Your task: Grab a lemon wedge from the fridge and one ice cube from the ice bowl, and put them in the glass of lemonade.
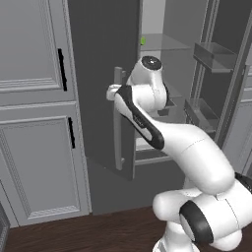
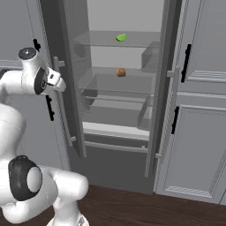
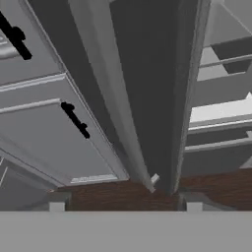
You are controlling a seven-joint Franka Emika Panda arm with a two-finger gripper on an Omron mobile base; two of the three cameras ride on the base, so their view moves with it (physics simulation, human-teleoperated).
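With fridge [image 2: 128, 88] doors open, lemon wedge [image 2: 121, 37] sits upper centre on top shelf, orange-brown lump [image 2: 120, 72] one shelf below. Gripper [image 3: 125, 204] beside left door's bar handle [image 1: 118, 123], fingers look spread, empty; view poor. Risk: reaching in clips door edge, or grabs lump instead.

A matt dark grey finish is seen on the fridge [image 2: 73, 88], clear glassy plastic on its door bins [image 1: 212, 55], and dark polished wood on the floor [image 2: 132, 207].
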